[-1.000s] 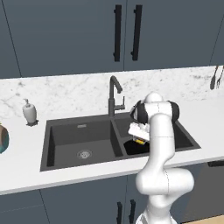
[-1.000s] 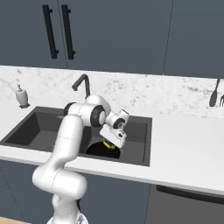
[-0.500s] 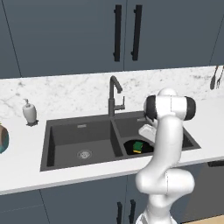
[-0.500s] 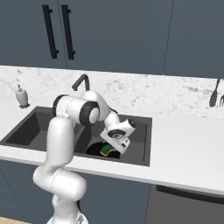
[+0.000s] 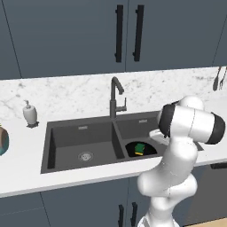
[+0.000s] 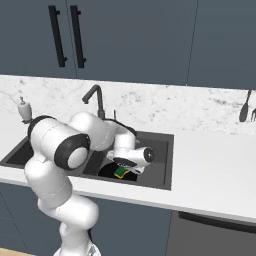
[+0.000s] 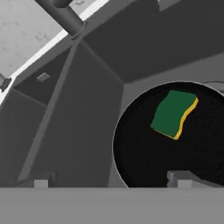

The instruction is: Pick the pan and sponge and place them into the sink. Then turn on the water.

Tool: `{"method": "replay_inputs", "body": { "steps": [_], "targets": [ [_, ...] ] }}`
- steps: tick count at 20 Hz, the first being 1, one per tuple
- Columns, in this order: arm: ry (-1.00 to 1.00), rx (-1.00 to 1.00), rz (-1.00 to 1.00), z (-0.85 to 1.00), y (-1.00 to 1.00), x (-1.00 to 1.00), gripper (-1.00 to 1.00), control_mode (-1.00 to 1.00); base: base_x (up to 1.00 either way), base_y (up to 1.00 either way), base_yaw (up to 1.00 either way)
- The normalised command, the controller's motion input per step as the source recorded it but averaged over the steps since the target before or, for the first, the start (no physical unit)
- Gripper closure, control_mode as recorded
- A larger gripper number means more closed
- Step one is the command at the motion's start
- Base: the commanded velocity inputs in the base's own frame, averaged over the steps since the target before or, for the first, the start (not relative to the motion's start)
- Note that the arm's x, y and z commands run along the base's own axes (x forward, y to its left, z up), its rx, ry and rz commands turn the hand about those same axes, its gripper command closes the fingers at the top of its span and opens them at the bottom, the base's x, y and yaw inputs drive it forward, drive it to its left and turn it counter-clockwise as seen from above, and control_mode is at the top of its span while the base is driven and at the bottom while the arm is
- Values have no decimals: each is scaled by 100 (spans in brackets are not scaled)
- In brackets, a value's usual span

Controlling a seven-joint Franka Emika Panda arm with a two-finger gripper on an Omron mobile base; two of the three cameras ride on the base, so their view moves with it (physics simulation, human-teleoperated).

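Claw (image 7: 111,181) jaws stand wide, empty, above the pan (image 7: 144,153); sponge (image 7: 173,113) lies in the pan inside the sink's (image 5: 62,146) right basin.

— What is the robot built like?
— A glossy white arm of rounded, bulbous segments (image 5: 170,181), with broad dark grey bands at the joints (image 6: 70,150).
— And the hand?
— White too (image 6: 131,159), with small dark finger tips (image 7: 177,177).
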Motion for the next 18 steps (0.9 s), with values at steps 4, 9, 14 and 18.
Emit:
{"method": "replay_inputs", "body": {
  "steps": [4,9,14,18],
  "targets": [
    [-20,0,15,100,-7,-36,-100,-100,0,0,0],
    [-12,0,9,100,-2,-31,-100,-100,0,0,0],
    [-1,-2,1,100,0,-32,-100,-100,0,0,0],
    [-1,-15,0,88,0,-29,-100,-100,0,0,0]
  ]
}}
